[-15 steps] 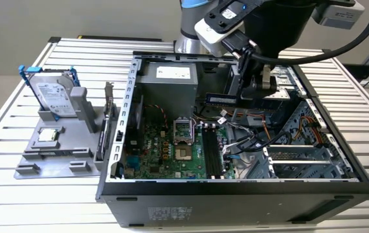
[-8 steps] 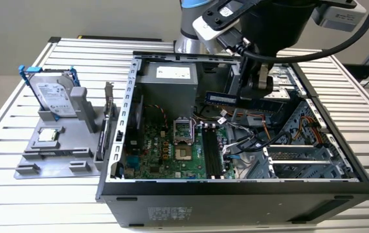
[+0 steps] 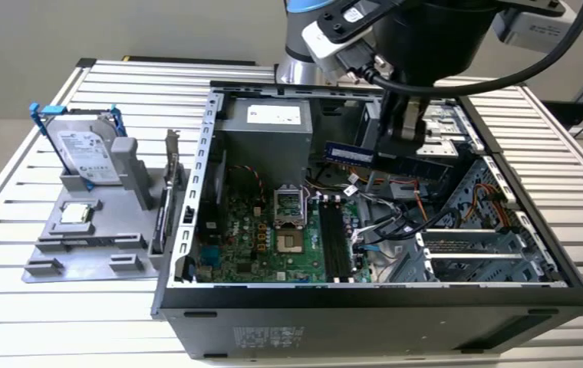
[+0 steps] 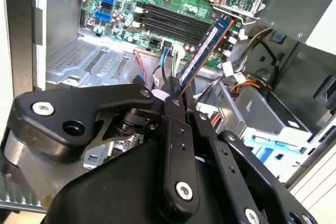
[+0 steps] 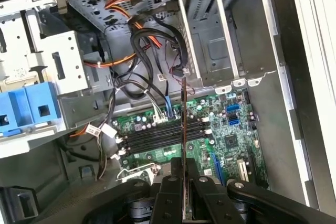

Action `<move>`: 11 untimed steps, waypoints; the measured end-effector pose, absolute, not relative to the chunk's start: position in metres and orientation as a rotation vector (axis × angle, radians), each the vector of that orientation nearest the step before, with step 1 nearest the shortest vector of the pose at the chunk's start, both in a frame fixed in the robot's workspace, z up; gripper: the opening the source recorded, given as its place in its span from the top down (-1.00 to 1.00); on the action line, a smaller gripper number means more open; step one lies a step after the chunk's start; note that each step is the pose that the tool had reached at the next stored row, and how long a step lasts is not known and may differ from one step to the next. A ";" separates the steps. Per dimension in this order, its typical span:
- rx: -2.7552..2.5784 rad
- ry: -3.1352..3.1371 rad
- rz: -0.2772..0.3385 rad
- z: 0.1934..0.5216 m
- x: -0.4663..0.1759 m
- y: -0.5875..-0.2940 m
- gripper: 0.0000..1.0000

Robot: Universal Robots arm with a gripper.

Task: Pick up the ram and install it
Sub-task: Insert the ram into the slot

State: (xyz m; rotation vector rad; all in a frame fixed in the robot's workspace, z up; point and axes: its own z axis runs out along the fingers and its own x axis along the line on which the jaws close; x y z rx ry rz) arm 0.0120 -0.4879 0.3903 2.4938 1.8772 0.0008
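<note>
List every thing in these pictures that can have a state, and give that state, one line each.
ram: held in the jaws, not in a slot.
gripper: jaws shut on the ram.
memory slots: empty.
computer case: lying on its side, open.
hard drive: upright in the grey stand.
processor chip: lying flat on the grey stand.

Thin dark ram (image 5: 183, 114) (blue-labelled face) edge-on between the jaws, above the motherboard (image 5: 239, 153)
</note>
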 end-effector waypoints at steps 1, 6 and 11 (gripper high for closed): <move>2.503 1.864 0.001 0.390 0.012 -0.488 1.00; 2.548 1.803 0.000 0.390 0.012 -0.488 1.00; 2.592 1.738 -0.001 0.390 0.012 -0.488 1.00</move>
